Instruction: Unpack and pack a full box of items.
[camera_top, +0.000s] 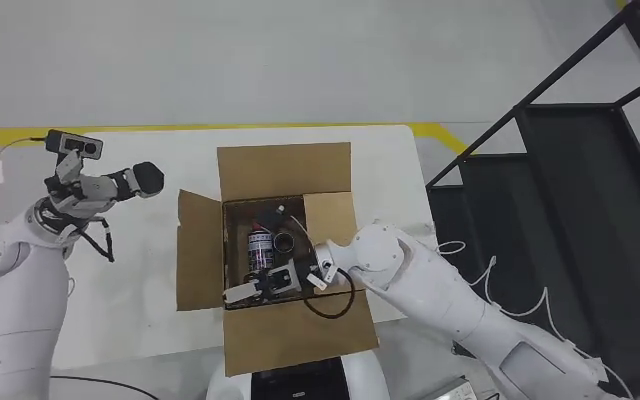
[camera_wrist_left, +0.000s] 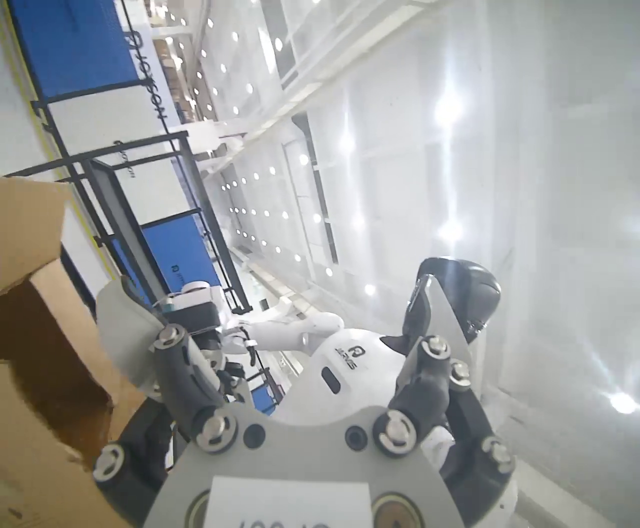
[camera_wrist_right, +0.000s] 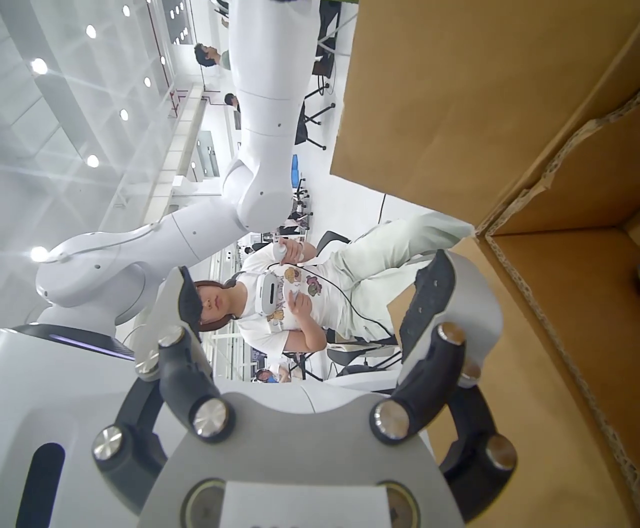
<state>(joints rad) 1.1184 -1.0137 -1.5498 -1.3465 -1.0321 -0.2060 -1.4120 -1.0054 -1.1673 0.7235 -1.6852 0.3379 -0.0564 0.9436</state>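
Right tool (camera_wrist_right: 310, 280), fingers apart and empty, hangs at 6 o'clock over the open box (camera_top: 285, 172), near the canister (camera_top: 261, 246) inside: unpacking looks underway, and next it should draw back right toward the folded-in flap, while the left tool (camera_top: 143, 179), also apart, sits at 9 o'clock.

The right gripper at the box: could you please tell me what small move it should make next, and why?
I would judge: move the right gripper back to the right, toward the folded-in flap. The gripper is open and empty, over the box's near side just beside the bottle, and the right flap still covers part of the opening.
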